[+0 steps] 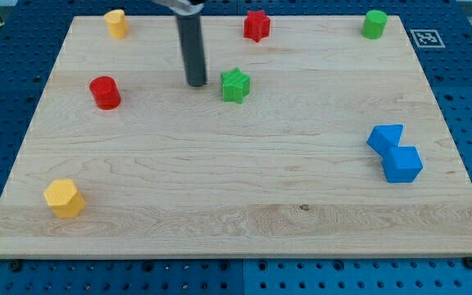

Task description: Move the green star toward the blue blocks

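Observation:
The green star (235, 84) lies on the wooden board in the upper middle of the view. My tip (197, 83) stands just to the star's left, with a small gap between them. Two blue blocks sit touching each other at the view's right: one (385, 138) above and slightly left, the other, a cube (402, 164), below it. They lie far to the right of the star and lower in the view.
A red cylinder (105, 93) is at the left, a yellow block (116, 23) at the top left, a red star (256, 25) at the top middle, a green cylinder (374, 24) at the top right, a yellow hexagonal block (64, 198) at the bottom left.

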`<act>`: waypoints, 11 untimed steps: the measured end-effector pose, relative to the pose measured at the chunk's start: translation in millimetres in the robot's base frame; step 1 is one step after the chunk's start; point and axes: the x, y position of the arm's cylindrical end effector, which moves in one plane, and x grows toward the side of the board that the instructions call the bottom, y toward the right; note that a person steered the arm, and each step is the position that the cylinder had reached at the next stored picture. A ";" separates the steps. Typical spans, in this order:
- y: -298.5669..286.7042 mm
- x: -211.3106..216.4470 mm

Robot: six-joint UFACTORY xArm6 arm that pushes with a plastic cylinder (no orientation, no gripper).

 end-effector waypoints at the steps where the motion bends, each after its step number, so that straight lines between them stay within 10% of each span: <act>1: 45.7 15.3; 11: 176.9 43.0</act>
